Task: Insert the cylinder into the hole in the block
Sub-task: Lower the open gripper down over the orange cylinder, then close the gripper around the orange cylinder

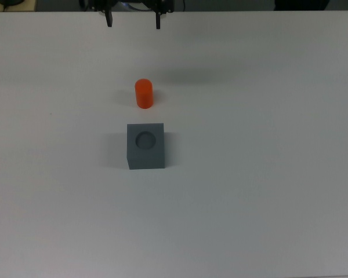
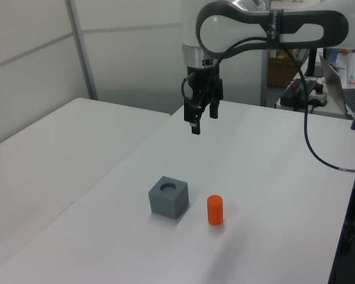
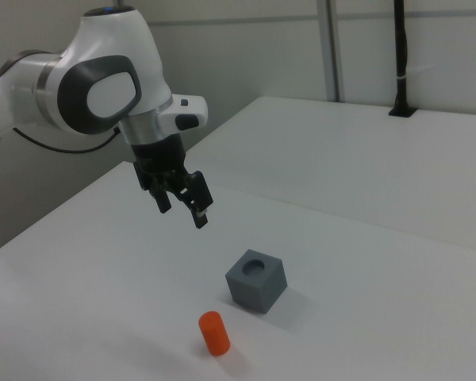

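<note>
While jaws [image 2: 203, 120] hang open, empty, cylinder [image 2: 215, 210] upright beside block [image 2: 168, 196], apart, mid-table [image 2: 272, 177].

In the top view, the upper edge cuts off the arm, leaving only the gripper [image 1: 133, 20] fingertips showing. The left view shows the tabletop [image 2: 266, 160] right edge within the frame.

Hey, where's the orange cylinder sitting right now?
The cylinder stands upright on the white table, just above the grey block in the top view, apart from it, with the open gripper hovering farther up.
</note>
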